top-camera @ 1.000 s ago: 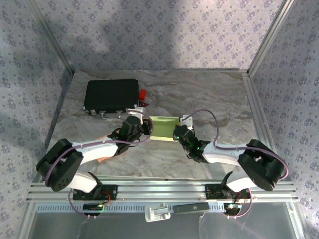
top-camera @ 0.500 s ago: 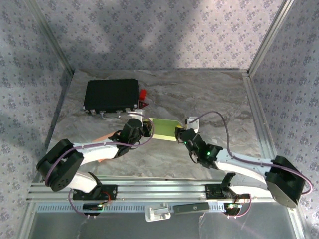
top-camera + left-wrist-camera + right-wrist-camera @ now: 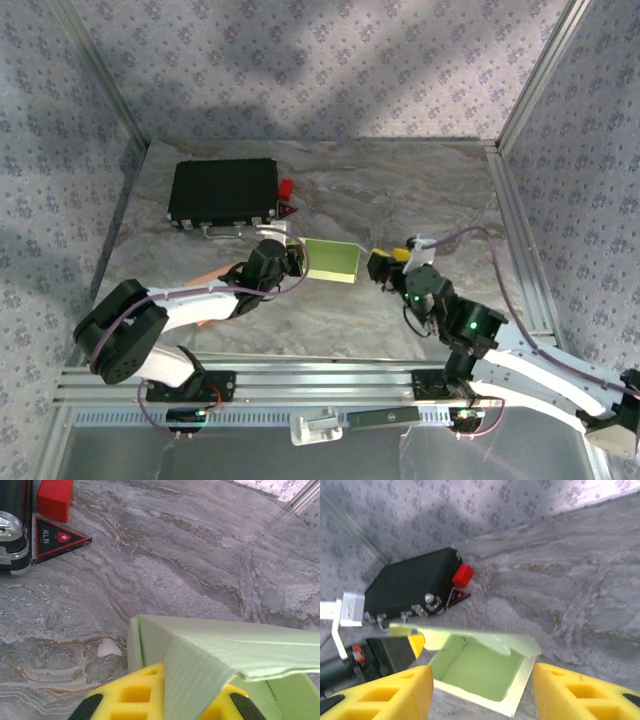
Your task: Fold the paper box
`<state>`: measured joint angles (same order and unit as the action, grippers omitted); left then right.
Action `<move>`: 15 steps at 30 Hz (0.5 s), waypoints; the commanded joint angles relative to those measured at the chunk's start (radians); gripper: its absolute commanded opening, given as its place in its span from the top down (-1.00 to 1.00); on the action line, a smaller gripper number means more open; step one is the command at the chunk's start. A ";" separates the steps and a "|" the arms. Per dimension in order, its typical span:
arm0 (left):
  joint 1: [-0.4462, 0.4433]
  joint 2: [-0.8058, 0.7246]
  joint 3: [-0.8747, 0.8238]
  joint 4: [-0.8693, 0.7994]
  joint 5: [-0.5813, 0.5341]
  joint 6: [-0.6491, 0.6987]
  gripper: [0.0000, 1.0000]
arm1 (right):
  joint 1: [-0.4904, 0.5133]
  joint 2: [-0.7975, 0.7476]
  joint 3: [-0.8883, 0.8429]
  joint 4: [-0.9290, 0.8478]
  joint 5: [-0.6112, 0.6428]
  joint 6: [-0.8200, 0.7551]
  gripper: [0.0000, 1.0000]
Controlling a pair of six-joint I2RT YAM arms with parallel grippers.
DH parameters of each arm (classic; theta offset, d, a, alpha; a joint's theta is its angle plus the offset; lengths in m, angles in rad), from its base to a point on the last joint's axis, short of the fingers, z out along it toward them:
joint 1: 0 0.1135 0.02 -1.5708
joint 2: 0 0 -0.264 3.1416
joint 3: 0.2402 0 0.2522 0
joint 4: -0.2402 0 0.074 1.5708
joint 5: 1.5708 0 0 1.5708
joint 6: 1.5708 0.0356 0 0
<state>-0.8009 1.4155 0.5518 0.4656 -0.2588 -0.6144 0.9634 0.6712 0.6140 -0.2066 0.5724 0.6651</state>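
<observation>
Paper box [image 3: 332, 262] edge, clamped in left claw [image 3: 299, 258]

Matt paper box [image 3: 332, 261]; marble-look table [image 3: 420, 190]

You have bare tabletop [image 3: 430, 190] toward the far right corner. The black case [image 3: 222, 190] blocks the far left corner, red block [image 3: 286, 188] and triangular marker [image 3: 55, 536] just beside it; the green paper box [image 3: 332, 262] stands mid-tabletop.

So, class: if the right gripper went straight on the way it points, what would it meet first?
Probably the green paper box: it lies straight ahead, framed by the right gripper's open yellow fingers. How far off is unclear.
</observation>
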 commanded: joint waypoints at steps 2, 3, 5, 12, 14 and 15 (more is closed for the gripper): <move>-0.008 -0.030 0.032 -0.074 0.005 -0.011 0.88 | -0.149 0.037 0.155 -0.249 -0.054 0.106 -0.13; -0.008 -0.042 0.036 -0.084 0.006 -0.015 0.89 | -0.210 0.063 0.184 -0.280 -0.112 0.123 -0.14; -0.008 -0.059 0.049 -0.102 0.007 -0.023 0.90 | -0.312 0.112 0.223 -0.327 -0.216 0.162 -0.13; -0.007 -0.079 0.093 -0.143 0.034 -0.025 0.92 | -0.583 0.362 0.308 -0.355 -0.563 0.217 -0.09; -0.007 -0.085 0.104 -0.153 0.037 -0.025 0.92 | -0.592 0.430 0.342 -0.369 -0.583 0.222 -0.09; -0.006 -0.088 0.110 -0.157 0.040 -0.022 0.92 | -0.596 0.464 0.362 -0.374 -0.592 0.222 -0.08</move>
<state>-0.8009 1.3624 0.6155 0.3305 -0.2382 -0.6296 0.3771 1.0958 0.9089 -0.5247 0.0998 0.8558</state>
